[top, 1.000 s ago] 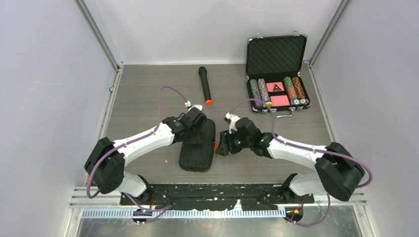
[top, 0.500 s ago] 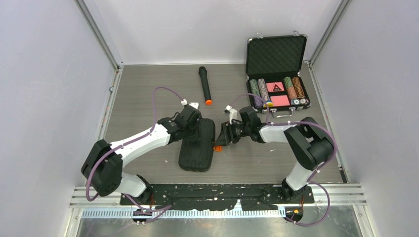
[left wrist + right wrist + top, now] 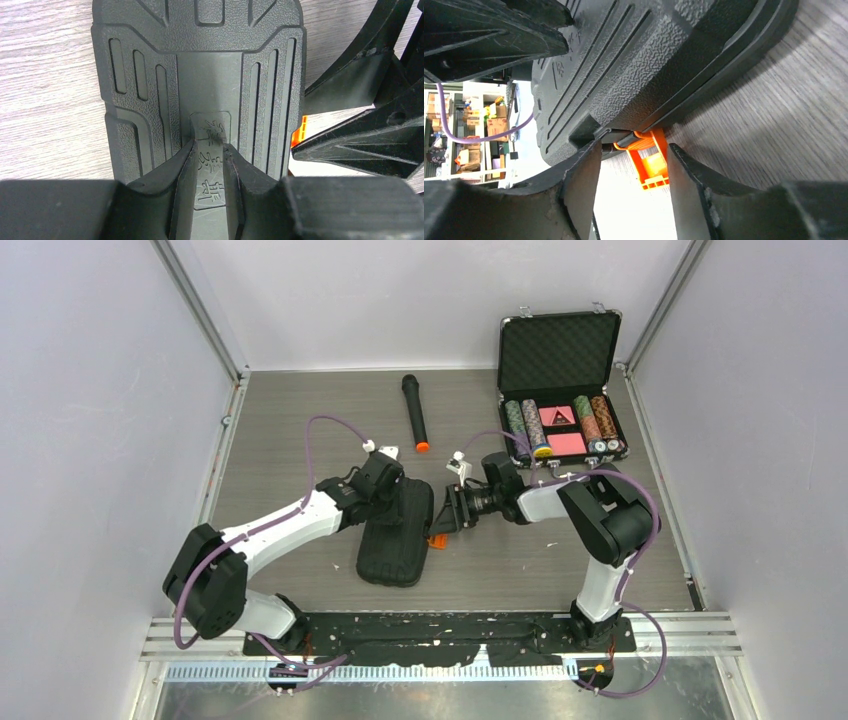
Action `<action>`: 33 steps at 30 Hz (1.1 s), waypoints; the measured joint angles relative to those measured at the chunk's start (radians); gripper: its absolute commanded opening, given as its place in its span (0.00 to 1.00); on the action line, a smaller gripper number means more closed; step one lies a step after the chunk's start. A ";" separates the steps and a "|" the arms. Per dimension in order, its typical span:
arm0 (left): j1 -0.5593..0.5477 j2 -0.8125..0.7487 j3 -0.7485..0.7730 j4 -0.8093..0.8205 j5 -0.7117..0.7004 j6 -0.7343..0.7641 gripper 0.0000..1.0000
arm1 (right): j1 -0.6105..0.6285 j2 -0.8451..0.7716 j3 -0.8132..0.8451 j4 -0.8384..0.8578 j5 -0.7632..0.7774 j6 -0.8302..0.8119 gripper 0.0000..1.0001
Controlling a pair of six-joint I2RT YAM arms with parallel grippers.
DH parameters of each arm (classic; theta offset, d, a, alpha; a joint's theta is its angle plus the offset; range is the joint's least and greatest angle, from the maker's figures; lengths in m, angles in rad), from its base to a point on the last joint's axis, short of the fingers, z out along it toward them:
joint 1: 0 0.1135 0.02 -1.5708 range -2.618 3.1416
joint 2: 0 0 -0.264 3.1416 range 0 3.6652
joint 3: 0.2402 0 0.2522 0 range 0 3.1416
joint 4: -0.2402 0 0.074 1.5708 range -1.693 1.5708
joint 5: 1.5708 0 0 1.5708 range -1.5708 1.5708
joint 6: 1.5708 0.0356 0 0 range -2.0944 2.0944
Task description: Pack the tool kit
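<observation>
On the middle of the desk, between the two arms, we see the tool kit lying flat and closed, ribbed lid up, long axis running roughly near to far. Left end effector sits on the far part of the lid. Its fingers are only narrowly apart, tips down on the textured plastic, and the embossed label shows in the gap. We see nothing gripped between them.

Right end effector comes in low from the right, at the kit's right long edge. Its fingers stand apart on either side of the orange latch. The latch sticks out from the seam to the right. There are small gaps on both sides, and we can't tell if either finger touches it. In the left wrist view the right end effector is just beside the case edge, with a bit of orange showing.

Far side of the desk: a black microphone with an orange end, well apart from the kit. At far right is an open poker chip case, lid upright, chips in rows.
</observation>
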 measured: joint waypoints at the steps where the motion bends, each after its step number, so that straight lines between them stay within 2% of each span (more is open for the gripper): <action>1: 0.000 0.001 0.000 0.000 0.000 0.000 0.28 | 0.000 0.000 -0.001 0.005 -0.002 0.005 0.51; 8: 0.002 0.001 0.000 0.001 0.000 -0.001 0.27 | -0.010 0.000 -0.034 0.103 -0.005 0.076 0.38; 13: 0.002 0.001 0.000 0.001 0.001 -0.002 0.27 | 0.000 -0.004 -0.040 0.141 -0.054 0.144 0.38; 15: 0.002 0.001 0.000 0.002 0.001 -0.001 0.27 | 0.002 -0.010 -0.048 0.146 -0.061 0.160 0.41; 17: 0.002 0.001 0.000 0.002 0.001 -0.002 0.28 | 0.003 -0.026 -0.051 0.122 -0.048 0.148 0.49; 21: 0.002 0.001 0.000 0.002 0.001 -0.001 0.28 | 0.005 -0.121 -0.051 -0.034 0.053 0.019 0.58; 28: 0.003 0.002 0.000 0.002 0.001 0.003 0.27 | 0.020 -0.341 -0.117 -0.125 0.206 -0.163 0.65; 31: 0.007 0.005 0.002 0.003 0.006 0.010 0.27 | 0.076 -0.452 -0.157 -0.134 0.295 -0.285 0.70; 33: 0.015 0.011 0.007 0.005 0.013 0.019 0.27 | 0.130 -0.520 -0.211 -0.095 0.357 -0.368 0.70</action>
